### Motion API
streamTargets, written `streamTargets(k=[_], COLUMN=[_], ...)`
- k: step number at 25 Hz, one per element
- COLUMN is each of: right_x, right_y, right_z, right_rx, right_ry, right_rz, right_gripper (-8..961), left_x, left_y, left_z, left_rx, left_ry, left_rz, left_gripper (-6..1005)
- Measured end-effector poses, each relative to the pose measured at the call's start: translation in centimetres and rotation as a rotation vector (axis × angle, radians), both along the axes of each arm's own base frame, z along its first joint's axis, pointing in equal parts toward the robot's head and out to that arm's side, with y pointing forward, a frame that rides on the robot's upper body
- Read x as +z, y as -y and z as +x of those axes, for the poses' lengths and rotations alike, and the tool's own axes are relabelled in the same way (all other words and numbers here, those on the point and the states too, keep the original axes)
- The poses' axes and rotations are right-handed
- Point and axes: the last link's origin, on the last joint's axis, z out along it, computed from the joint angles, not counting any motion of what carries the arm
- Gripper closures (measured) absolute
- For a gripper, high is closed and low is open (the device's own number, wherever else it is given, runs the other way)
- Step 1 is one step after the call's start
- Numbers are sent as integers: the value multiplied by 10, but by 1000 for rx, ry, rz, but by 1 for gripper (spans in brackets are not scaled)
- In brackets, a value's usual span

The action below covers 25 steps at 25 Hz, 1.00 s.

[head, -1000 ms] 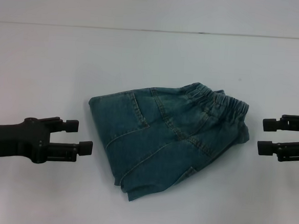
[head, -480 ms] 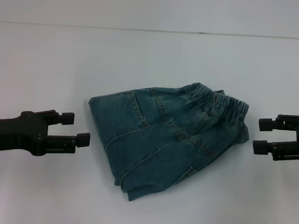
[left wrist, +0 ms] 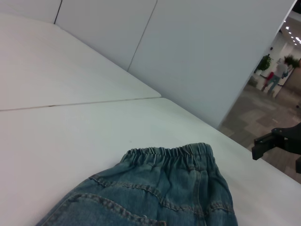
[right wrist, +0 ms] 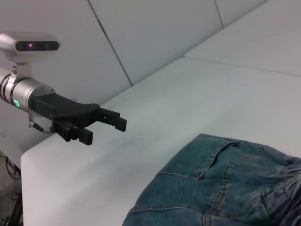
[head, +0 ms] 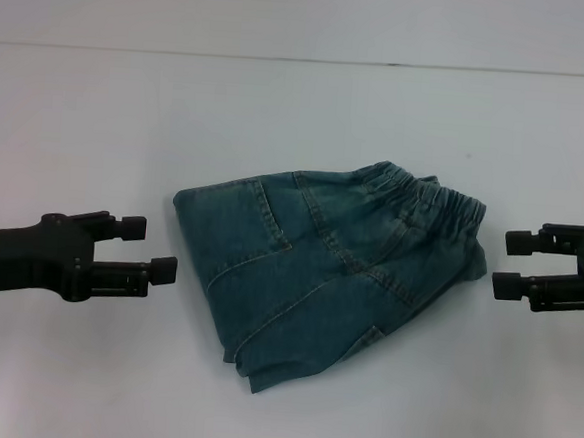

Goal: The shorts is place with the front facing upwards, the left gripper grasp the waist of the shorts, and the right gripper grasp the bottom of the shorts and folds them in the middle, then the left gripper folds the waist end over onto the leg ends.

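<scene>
the shorts (head: 331, 269) lie folded in a compact bundle on the white table (head: 99, 115), in the middle between both arms. nearest corner of the denim points toward the robot; the waist (head: 424, 193), gathered and puckered, sits on the far right side of the bundle. left gripper (head: 152, 250) hovers just left of the cloth, jaws apart, holding nothing. right gripper (head: 511, 264) hangs just right of the waistband, jaws apart too, empty.
</scene>
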Motion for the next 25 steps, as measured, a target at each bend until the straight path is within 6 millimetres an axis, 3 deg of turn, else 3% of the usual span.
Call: streamTargets(k=[25], right_x=[-1], right_y=[1], right_z=[3], right_rx=[-3], right_ry=[4], right_rz=[10], right_gripper=[101], left_x=[2], left_y=[-1], left_z=[8], left_rx=[-17], left_ry=[7], left_rz=[-9], left_gripper=[76])
